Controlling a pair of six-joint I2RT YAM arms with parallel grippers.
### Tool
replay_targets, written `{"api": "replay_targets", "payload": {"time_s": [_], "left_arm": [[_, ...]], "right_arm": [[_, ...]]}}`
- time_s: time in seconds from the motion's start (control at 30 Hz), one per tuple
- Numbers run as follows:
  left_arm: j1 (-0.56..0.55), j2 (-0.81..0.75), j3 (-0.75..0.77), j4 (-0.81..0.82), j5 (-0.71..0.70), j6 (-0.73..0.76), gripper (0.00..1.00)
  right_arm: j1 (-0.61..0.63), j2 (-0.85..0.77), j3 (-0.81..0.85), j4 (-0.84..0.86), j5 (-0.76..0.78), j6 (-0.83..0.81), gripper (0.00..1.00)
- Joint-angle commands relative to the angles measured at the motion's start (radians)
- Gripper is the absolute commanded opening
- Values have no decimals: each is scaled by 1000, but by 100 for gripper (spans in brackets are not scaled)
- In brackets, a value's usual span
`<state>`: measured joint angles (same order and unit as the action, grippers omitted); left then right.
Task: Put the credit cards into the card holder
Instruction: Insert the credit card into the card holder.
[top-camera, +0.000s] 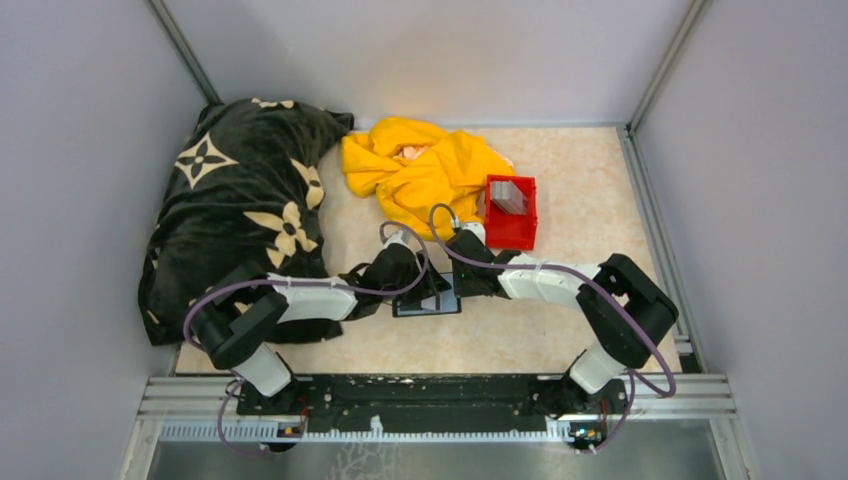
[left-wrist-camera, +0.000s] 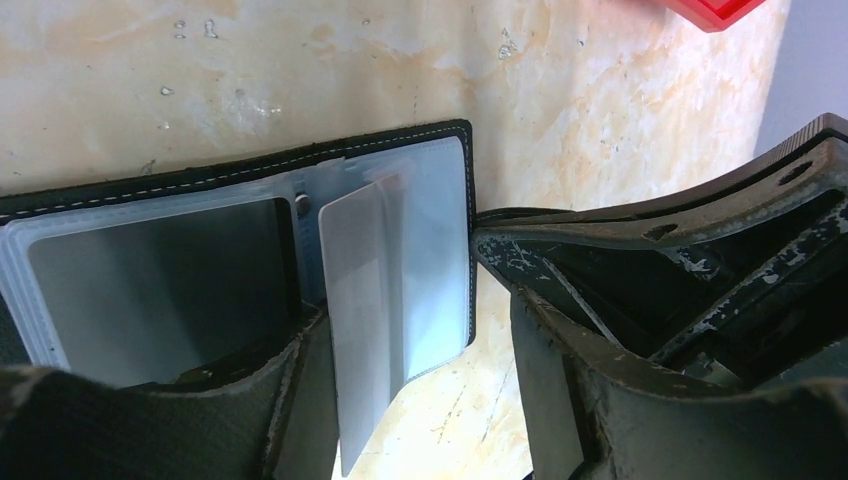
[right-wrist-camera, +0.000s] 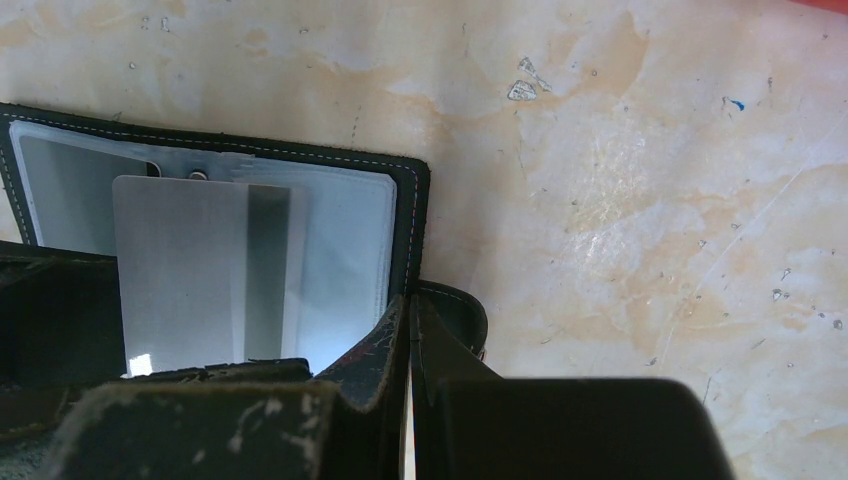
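Lying card holder: open flat on the marbled table, clear sleeves facing up.
Credit card: silver, lying across the card holder's sleeves, near end past its edge.
Left gripper: jaws spread wide over the card holder, gripping nothing.
Right gripper: fingers pressed together at the card holder's right edge.
Red bin: beyond the card holder, grey cards inside.

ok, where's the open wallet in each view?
Top external: wallet at the table's centre, only partly showing.
Left wrist: wallet fills the left half, lying open.
Right wrist: wallet in the upper left, lying open.
Landmark: the silver card poking out of the wallet's sleeves shows in both wrist views; I can't make it out from the top.
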<state>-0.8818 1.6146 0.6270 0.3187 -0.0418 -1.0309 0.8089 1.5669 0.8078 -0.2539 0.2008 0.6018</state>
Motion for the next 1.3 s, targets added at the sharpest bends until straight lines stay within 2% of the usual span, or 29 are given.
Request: {"api": "replay_targets", "payload": {"time_s": [0.0,0.2,0.63,0.8,1.27], "left_arm": [[-16,45,-11,-351,-61,64,68],[-24,54,1,-422,-88,68,75],[-26,-14,-34,-441,-168,34,76],[-26,-18,-34,-460,-176,32,79],[-26,-29,-36,-495,-184,33,79]], "right_arm": [[6,37,17,-3,8,-18,0],[7,36,16,4,5,-20,0],[8,37,13,13,-1,-20,0],[8,38,13,16,-2,-21,0],[8,41,15,16,-2,-26,0]]}}
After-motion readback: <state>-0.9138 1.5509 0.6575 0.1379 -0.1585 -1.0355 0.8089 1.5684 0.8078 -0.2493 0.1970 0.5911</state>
